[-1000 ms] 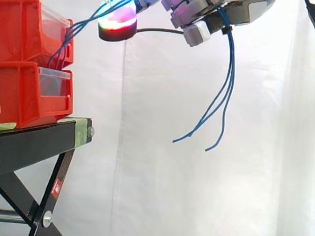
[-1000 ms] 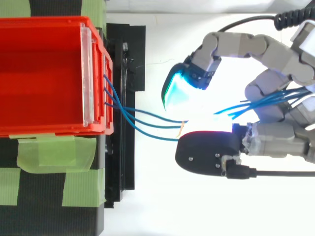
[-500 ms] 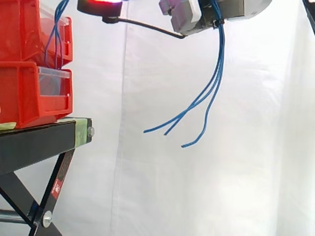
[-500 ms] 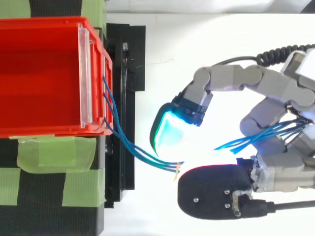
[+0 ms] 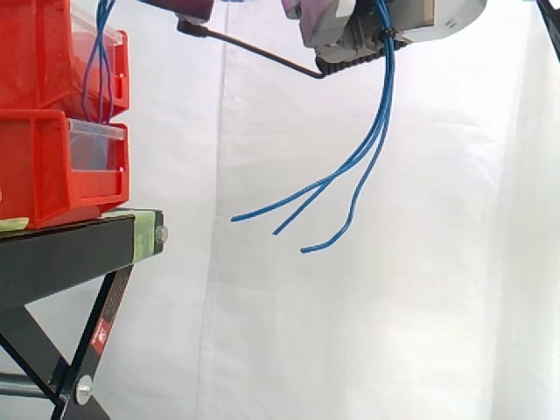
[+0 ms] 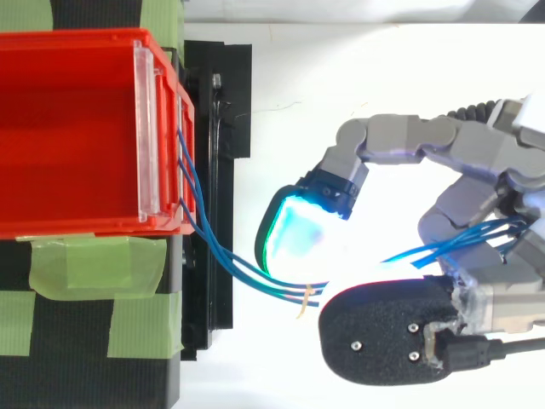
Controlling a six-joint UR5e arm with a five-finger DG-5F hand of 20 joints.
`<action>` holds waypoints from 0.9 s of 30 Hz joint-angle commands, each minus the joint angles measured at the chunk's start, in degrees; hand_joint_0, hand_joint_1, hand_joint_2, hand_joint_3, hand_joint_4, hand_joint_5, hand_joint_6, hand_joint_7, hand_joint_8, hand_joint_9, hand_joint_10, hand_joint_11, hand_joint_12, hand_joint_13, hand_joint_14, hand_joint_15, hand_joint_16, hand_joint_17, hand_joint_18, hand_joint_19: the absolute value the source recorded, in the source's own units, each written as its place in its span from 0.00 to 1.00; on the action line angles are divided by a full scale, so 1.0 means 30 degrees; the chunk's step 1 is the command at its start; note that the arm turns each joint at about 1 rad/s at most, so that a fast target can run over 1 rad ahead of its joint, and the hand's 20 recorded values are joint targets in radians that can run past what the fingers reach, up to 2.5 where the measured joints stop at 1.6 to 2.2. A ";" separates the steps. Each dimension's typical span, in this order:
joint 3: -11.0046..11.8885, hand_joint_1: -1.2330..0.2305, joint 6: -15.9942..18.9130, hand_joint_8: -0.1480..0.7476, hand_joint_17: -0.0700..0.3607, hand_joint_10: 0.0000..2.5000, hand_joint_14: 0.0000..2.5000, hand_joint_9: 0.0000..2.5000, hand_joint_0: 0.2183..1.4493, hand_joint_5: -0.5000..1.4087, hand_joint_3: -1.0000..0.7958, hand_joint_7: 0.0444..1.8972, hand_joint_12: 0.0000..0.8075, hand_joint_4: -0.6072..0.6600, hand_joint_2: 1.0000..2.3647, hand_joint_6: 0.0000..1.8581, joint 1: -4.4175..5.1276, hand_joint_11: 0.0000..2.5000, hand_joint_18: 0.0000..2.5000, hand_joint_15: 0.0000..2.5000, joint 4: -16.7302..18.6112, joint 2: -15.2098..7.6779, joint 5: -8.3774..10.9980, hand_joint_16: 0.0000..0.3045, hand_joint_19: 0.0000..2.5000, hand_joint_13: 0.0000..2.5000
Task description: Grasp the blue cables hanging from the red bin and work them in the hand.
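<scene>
The blue cables (image 6: 232, 262) are kept pinched in the curled hand (image 6: 464, 200). Their loose ends below it have swung toward the red bin (image 6: 68, 119), so the working seems to be under way.

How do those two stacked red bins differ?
The lower bin has the blue cables running out of its front to the hand; the upper bin has none. The upper bin rests on the lower bin, which sits on the black stand. Both are red with clear front panels.

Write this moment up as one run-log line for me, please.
hand: shut on blue cables | blue cables: strung from red bin to hand, loose ends dangling below it | grasp: done
</scene>
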 commanded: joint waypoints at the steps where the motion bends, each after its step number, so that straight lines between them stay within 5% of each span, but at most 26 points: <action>1: 0.0000 0.39 0.0505 0.67 0.52 1.00 1.00 0.72 0.60 0.28 0.42 0.64 0.66 0.74 0.01 0.18 0.0000 1.00 1.00 0.56 -0.0136 -0.0005 0.0002 0.67 0.30 0.76; 7: 0.0000 0.39 0.0856 0.67 0.52 1.00 1.00 0.72 0.70 0.28 0.56 0.62 0.66 0.73 0.01 0.20 0.0000 1.00 1.00 0.56 -0.0224 0.0024 0.0031 0.67 0.30 0.76; 17: 0.0000 0.39 0.1061 0.67 0.52 1.00 1.00 0.72 0.73 0.28 0.52 0.62 0.66 0.73 0.01 0.20 0.0000 1.00 1.00 0.56 -0.0254 -0.0005 0.0060 0.67 0.30 0.76; 27: 0.0000 0.37 0.1179 0.67 0.52 1.00 1.00 0.72 0.71 0.28 0.61 0.62 0.66 0.73 0.00 0.19 0.0000 1.00 1.00 0.56 -0.0254 -0.0005 0.0060 0.67 0.30 0.76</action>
